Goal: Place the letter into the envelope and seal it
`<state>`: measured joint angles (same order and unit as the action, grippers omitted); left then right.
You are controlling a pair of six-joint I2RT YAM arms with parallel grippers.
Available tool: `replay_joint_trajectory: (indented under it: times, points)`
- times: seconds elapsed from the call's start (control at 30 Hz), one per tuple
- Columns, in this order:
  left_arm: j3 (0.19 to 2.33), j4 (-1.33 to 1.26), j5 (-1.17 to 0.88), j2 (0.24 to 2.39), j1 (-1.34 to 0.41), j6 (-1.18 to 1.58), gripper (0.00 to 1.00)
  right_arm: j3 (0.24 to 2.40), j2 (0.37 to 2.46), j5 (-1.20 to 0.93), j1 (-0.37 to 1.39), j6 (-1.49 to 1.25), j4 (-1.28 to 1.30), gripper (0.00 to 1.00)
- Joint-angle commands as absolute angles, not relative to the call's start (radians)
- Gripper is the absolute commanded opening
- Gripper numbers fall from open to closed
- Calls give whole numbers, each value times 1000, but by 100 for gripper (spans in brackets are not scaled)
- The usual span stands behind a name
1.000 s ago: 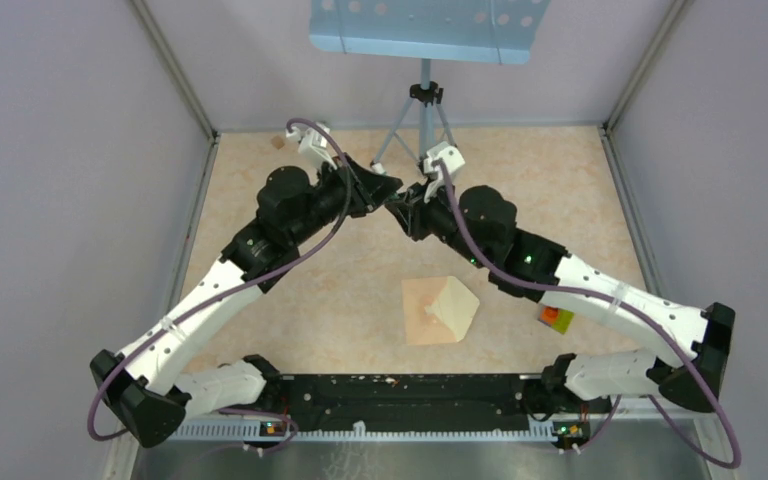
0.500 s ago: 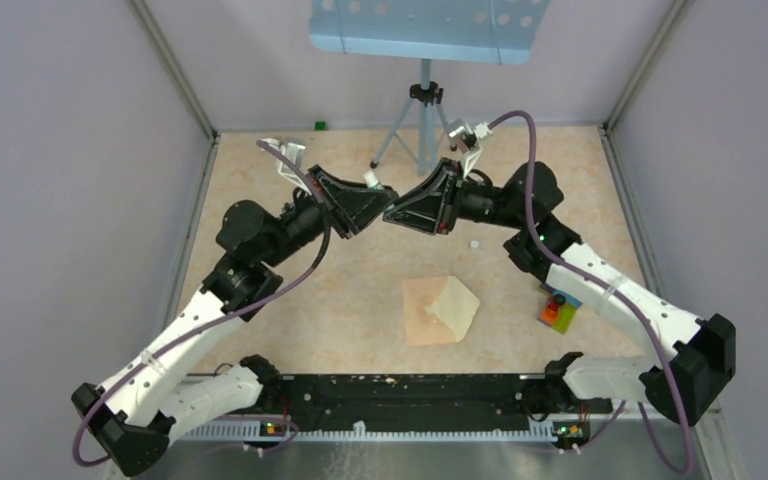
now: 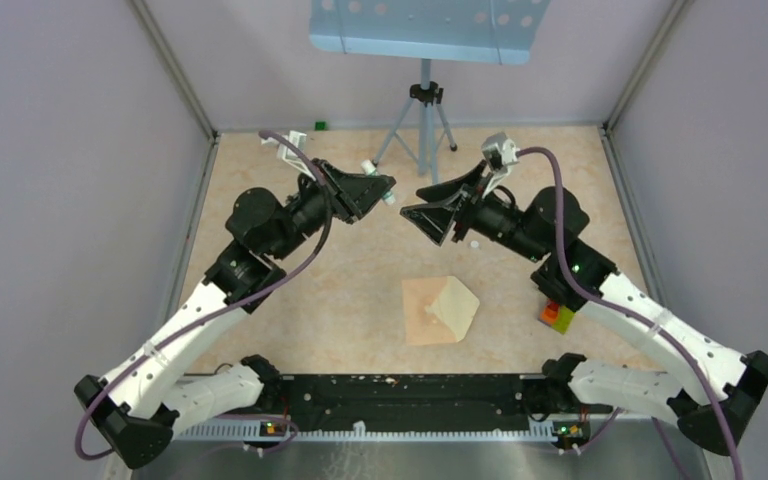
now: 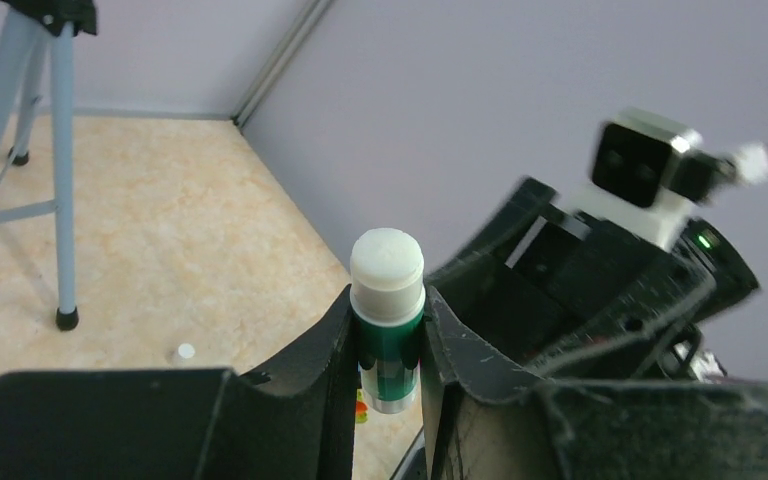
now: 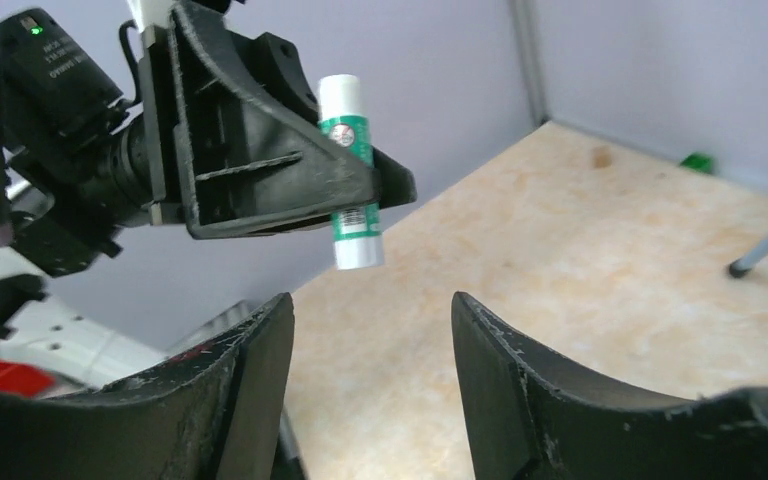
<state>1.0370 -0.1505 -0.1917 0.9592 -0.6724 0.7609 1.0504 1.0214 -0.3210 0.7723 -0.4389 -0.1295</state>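
The tan envelope (image 3: 422,312) lies flat on the table in front of the arms. The pale cream flap (image 3: 460,305) lies open on its right. My left gripper (image 3: 380,185) is held up behind it and is shut on a green glue stick (image 4: 388,335) with white ends. The stick also shows in the right wrist view (image 5: 348,165), upright in the left gripper (image 5: 355,185). My right gripper (image 3: 412,202) faces it a short gap away, open and empty (image 5: 370,320).
A small white cap-like piece (image 3: 473,243) lies on the table under the right arm. A coloured block (image 3: 557,316) sits at the right. A tripod (image 3: 422,120) with a blue perforated plate (image 3: 425,30) stands at the back, and a small green item (image 3: 319,126) lies by the back wall.
The two grippers met tip to tip half a second ago. My right gripper has since drawn back to the right and stands open. My left gripper still holds the glue stick.
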Motion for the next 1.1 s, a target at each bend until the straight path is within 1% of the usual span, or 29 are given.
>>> replay_joint_trajectory:
  times: [0.0,0.1,0.27,0.33,0.53,0.6,0.93,1.07]
  points:
    - [1119,-44,-66,997,-669,842,0,1023,974,113,900,-196,-97,57]
    - [1135,-14,-48,1021,-670,898,0,1025,998,217,965,-113,-126,55]
    - [1152,25,-42,1060,-670,974,0,1071,1079,293,1027,-26,-150,53]
    - [1153,27,-42,1068,-669,994,0,1076,1101,300,1032,-11,-178,53]
    - [1149,44,-33,1082,-670,1035,0,1074,1137,313,1035,-5,-241,46]
    - [1145,48,-32,1083,-669,1044,0,1080,1151,310,1035,-5,-244,42]
    - [1131,42,-46,1091,-667,1072,0,1092,1180,324,1042,-4,-255,34]
    - [1123,48,-52,1096,-666,1082,0,1092,1184,325,1042,-4,-261,29]
